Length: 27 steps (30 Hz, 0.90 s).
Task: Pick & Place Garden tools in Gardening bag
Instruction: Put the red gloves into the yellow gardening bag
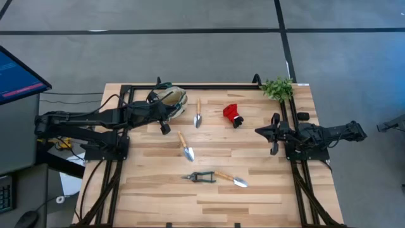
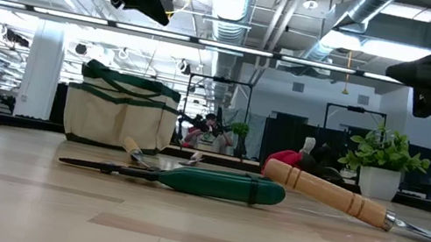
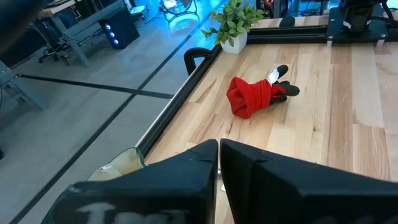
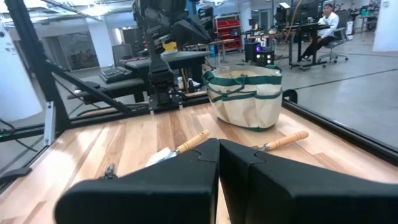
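Left pincer [image 3: 219, 163] closed, empty, right pincer [image 4: 219, 163] likewise

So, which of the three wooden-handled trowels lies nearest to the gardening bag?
The trowel just right of the gardening bag, near the table's far edge. The middle trowel and the front trowel beside the pruning shears lie farther away.

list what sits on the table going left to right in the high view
left pincer beside the gardening bag → trowel → shears, overlapping in column with another trowel → third trowel → red glove → right pincer → plant
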Motion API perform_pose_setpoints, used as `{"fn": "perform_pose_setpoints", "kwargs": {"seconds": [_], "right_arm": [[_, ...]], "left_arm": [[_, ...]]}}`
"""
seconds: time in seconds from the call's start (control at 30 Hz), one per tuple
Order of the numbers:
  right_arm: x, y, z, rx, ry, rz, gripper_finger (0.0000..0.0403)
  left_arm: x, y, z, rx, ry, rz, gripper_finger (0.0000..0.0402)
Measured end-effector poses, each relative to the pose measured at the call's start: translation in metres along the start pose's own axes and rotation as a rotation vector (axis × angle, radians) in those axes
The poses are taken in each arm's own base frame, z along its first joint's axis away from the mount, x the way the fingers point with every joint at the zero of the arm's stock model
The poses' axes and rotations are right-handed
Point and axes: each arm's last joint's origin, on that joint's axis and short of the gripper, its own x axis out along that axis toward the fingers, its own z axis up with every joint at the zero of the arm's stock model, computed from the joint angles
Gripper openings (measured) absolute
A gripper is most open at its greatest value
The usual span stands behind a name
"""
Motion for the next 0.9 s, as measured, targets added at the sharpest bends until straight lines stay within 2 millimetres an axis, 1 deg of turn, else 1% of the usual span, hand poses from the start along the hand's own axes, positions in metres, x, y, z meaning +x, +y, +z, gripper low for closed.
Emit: {"fn": "perform_pose_setpoints", "kwargs": {"seconds": [0.3,0.37,0.53,0.7,0.83,0.9], "right_arm": [[0.0,0.0,0.0,-0.006,-0.002,-0.012,0.0],[0.0,0.0,0.0,-0.006,-0.002,-0.012,0.0],[0.0,0.0,0.0,-0.006,-0.001,-0.013,0.0],[0.0,0.0,0.0,-0.01,0.0,-0.013,0.0],[0.0,0.0,0.0,-0.009,0.001,-0.013,0.0],[0.0,0.0,0.0,-0.011,0.004,-0.014,0.0]], "left_arm": [[0.0,0.0,0.0,-0.032,-0.002,-0.003,0.0007],[0.0,-0.003,0.0,-0.013,-0.003,-0.047,0.0003],[0.003,-0.027,-0.002,0.128,-0.009,-0.169,0.0002],[0.011,-0.053,0.01,0.311,-0.03,-0.239,0.0002],[0.021,-0.064,0.016,0.461,-0.006,-0.263,0.0002],[0.025,-0.067,0.011,0.513,0.048,-0.273,0.0002]]}}
